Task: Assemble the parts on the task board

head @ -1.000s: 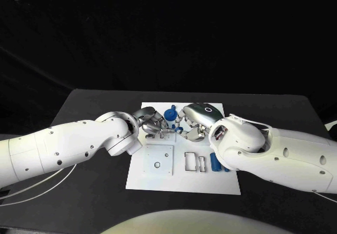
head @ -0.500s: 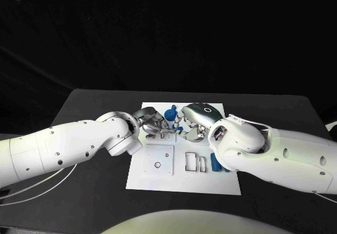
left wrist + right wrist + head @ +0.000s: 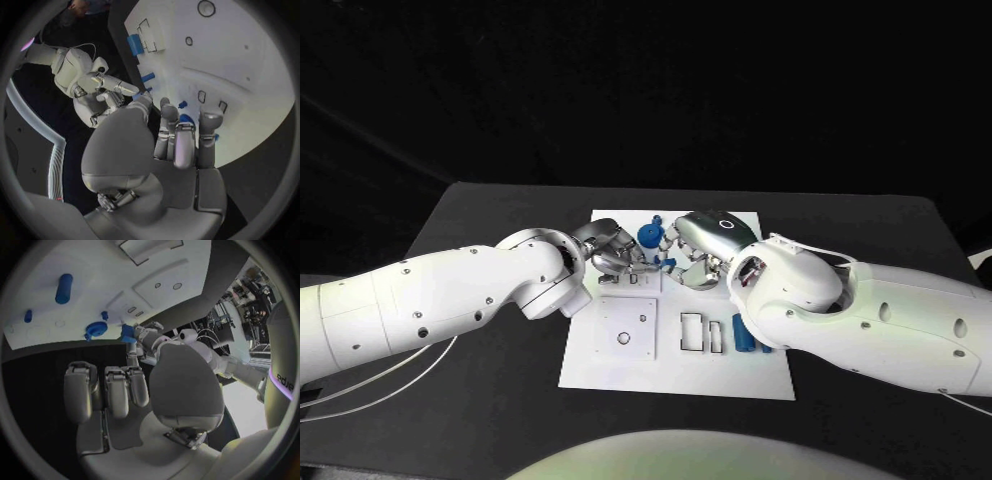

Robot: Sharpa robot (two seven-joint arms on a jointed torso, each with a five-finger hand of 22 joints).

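Observation:
The white task board [image 3: 678, 375] lies mid-table, and both hands meet over its far half. My right hand holds a small blue part [image 3: 137, 94] in its fingers; the same part [image 3: 128, 333] shows in the right wrist view. My left hand hovers close beside it, part open, its fingertips near the part. A round blue gear-like part [image 3: 651, 236] sits on the board between the hands, with a small blue peg [image 3: 655, 219] just beyond it.
Longer blue parts [image 3: 744, 333] lie near the board's right edge, beside rectangular slots [image 3: 697, 332]. A square recessed plate [image 3: 627, 327] with small holes is on the board's near left. Black table [image 3: 488, 210] surrounds the board.

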